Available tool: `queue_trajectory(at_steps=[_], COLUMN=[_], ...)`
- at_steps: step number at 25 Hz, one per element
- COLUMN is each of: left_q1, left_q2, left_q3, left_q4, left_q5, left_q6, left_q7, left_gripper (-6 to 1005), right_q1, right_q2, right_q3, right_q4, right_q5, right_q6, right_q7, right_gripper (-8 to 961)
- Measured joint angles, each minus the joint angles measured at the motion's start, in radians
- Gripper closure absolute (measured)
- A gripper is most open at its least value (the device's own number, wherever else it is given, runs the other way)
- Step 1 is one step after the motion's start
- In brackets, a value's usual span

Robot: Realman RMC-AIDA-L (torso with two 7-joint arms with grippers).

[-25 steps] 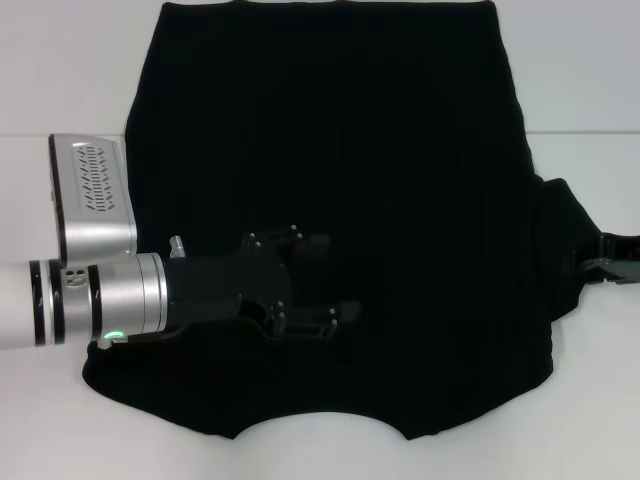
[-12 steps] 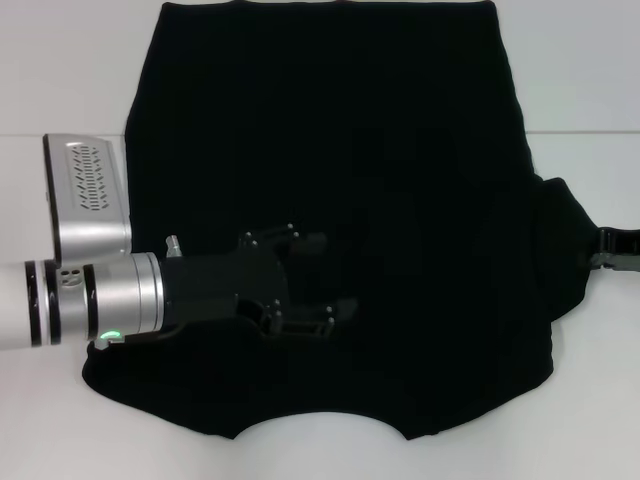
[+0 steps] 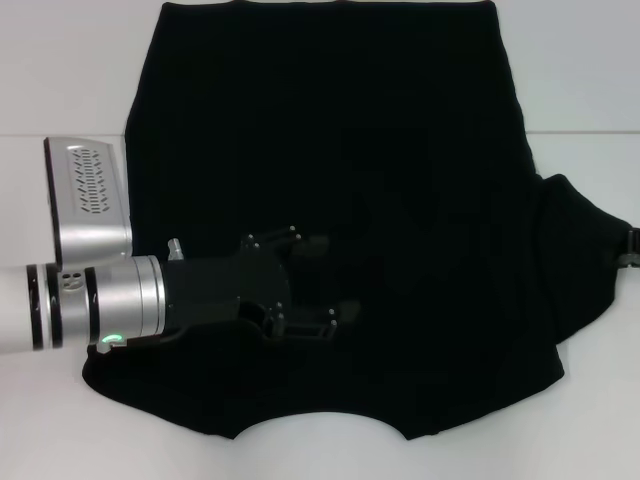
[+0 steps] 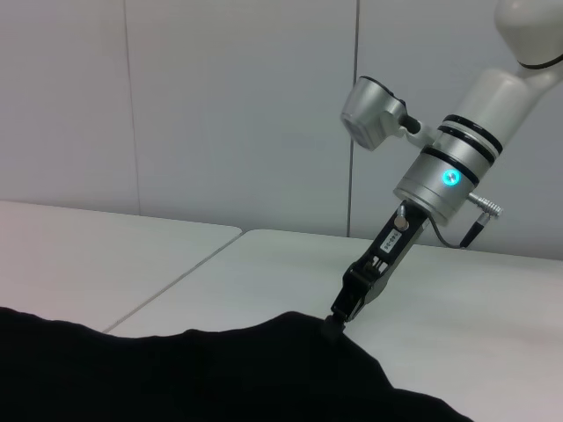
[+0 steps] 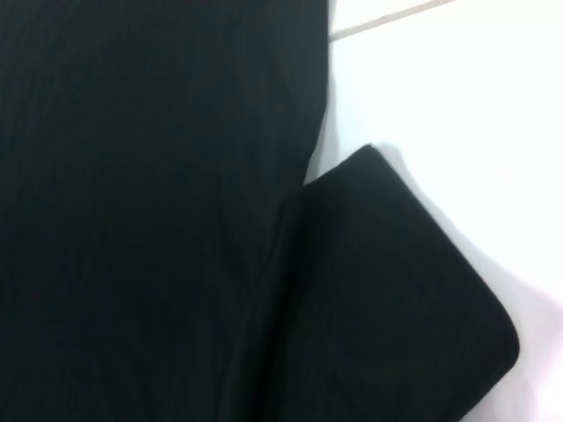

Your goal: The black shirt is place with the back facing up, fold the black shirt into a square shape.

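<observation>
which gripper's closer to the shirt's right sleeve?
Right. The right gripper pinches the right sleeve at its outer tip. The left gripper hovers over the shirt body, far from it.

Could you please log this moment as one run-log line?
left gripper: open, over black shirt | right gripper: at sleeve edge | fold: not done

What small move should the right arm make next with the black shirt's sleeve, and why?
Probably pull the sleeve further outward to straighten it. The right gripper pinches the sleeve tip of the large black cloth T-shirt, stretched out sideways, while the open left gripper sits over the body.
</observation>
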Motion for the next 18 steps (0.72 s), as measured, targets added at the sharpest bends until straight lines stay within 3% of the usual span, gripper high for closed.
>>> queue_trajectory(at_steps=[18], left_q1=[0.011], left_q2=[-0.001], left_q3=[-0.002], left_q4=[-0.008], left_q5=[-0.002], left_q6=[0.009], left_q7=[-0.029], left_gripper=[95], right_q1=[-0.031], right_q2=[-0.008], right_q3=[0.134], right_q4=[-0.012], right_q5=[0.000], right_q6=[0.002], right_q7=[-0.105], right_gripper=[943])
